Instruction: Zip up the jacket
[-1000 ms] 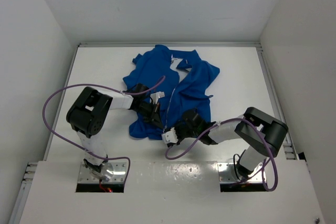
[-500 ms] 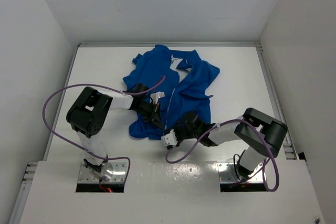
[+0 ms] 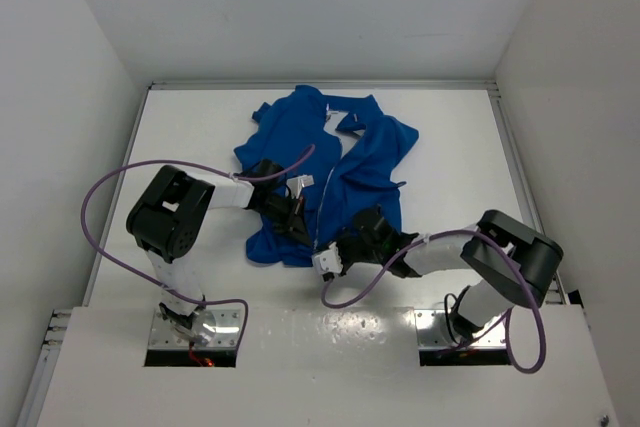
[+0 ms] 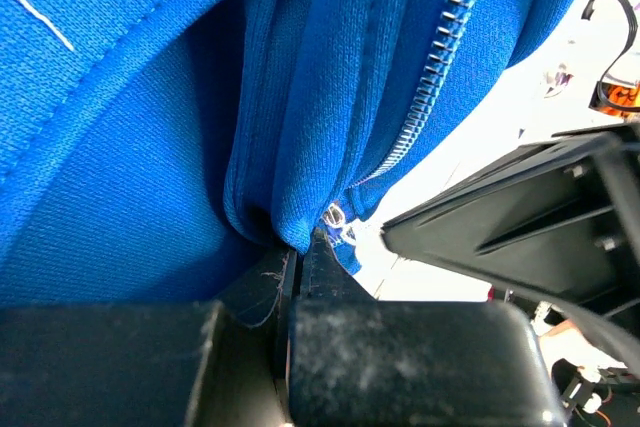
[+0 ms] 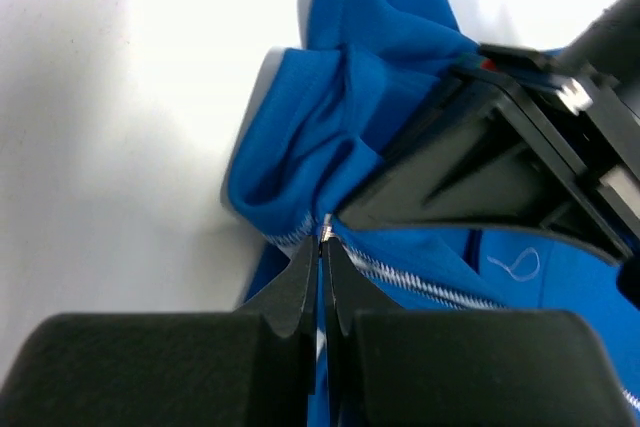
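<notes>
The royal blue jacket lies crumpled in the middle of the table, its light zipper running down the front. My left gripper is shut on the jacket's bottom hem; in the left wrist view its jaws pinch a fold of blue fabric just left of the zipper teeth. My right gripper meets it at the hem. In the right wrist view its fingers are shut on the small metal zipper piece at the lower end of the zipper teeth.
Both grippers crowd together at the jacket's near hem; the left gripper's black body fills the right wrist view's upper right. Purple cables loop beside each arm. White walls enclose the table on three sides.
My right gripper's jaws have closed onto the zipper's lower end, and the right arm's elbow has shifted slightly right. The left gripper has held its grip without moving.
</notes>
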`<state>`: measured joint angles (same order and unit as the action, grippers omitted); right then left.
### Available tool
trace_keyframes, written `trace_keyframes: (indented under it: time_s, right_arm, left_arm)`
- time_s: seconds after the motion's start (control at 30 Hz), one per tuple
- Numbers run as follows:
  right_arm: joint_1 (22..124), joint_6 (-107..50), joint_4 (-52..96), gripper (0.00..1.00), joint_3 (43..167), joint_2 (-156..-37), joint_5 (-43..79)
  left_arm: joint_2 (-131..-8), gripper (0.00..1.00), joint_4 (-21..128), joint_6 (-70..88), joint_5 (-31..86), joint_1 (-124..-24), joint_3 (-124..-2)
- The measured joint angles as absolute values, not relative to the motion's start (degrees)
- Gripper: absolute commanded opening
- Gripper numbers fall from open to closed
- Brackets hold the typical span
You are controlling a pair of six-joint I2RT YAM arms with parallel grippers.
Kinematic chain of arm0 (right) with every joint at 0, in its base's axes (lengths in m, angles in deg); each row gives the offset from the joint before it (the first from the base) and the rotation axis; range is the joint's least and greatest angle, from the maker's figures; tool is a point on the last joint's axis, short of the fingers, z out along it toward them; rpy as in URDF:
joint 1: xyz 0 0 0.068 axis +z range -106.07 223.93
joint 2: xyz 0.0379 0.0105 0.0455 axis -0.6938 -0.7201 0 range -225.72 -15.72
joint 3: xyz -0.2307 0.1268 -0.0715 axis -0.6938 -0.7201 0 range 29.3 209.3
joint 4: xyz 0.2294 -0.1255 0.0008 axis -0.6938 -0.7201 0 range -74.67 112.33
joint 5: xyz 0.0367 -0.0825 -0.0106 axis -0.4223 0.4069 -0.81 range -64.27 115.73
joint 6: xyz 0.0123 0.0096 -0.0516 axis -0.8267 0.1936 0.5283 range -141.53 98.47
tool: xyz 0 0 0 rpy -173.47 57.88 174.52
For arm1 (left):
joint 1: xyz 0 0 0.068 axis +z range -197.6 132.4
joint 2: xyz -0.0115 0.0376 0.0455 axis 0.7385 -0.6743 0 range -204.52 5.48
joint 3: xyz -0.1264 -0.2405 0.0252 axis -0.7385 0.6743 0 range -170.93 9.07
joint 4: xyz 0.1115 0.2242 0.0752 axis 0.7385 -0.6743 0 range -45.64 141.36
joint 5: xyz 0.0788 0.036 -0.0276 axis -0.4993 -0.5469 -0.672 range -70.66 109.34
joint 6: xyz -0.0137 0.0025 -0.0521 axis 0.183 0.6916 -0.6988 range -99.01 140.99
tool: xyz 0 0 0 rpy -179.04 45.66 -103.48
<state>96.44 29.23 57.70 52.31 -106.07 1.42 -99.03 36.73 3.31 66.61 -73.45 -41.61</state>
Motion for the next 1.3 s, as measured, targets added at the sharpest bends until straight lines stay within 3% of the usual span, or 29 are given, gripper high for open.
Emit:
trace_keyframes:
  time_s: [0.6,1.3]
  right_arm:
    - [90.7,12.8,45.8,0.0,58.6,-105.5,-4.4]
    - [87.4,1.4,46.3,0.0,65.5,-113.2,2.4]
  left_arm:
    - [-99.0,0.0,37.3,3.3,67.2,-73.8,-41.0]
    - [-96.6,0.0,40.8,3.3,64.8,-73.8,-38.9]
